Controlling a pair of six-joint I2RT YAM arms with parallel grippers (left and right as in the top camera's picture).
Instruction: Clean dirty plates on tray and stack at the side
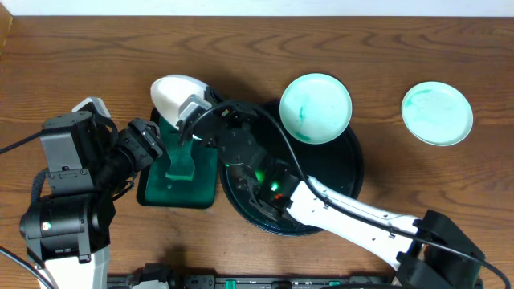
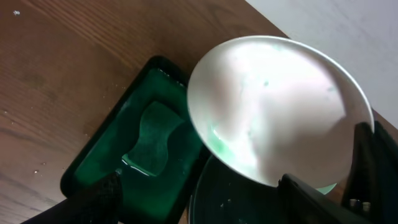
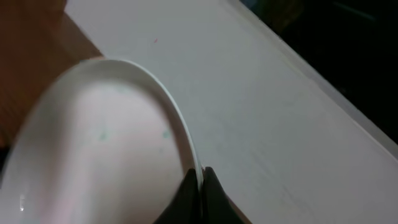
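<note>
My right gripper (image 1: pixel 193 108) is shut on the rim of a white plate (image 1: pixel 171 91) with faint green smears and holds it tilted above the far end of a green tub (image 1: pixel 152 189). The wrist view shows the jaws (image 3: pixel 199 177) pinching the plate's edge (image 3: pixel 180 124). A green sponge (image 1: pixel 181 164) lies in the tub; it also shows in the left wrist view (image 2: pixel 152 140). My left gripper (image 1: pixel 152 140) is open and empty beside the tub's left edge, below the plate (image 2: pixel 267 106). A pale green smeared plate (image 1: pixel 316 107) rests on the far rim of the round black tray (image 1: pixel 349 189).
Another pale green plate (image 1: pixel 436 113) lies on the wooden table at the far right. The right arm (image 1: pixel 337 205) stretches across the black tray. The tub (image 2: pixel 93 162) sits right next to the tray's left rim (image 2: pixel 205 193).
</note>
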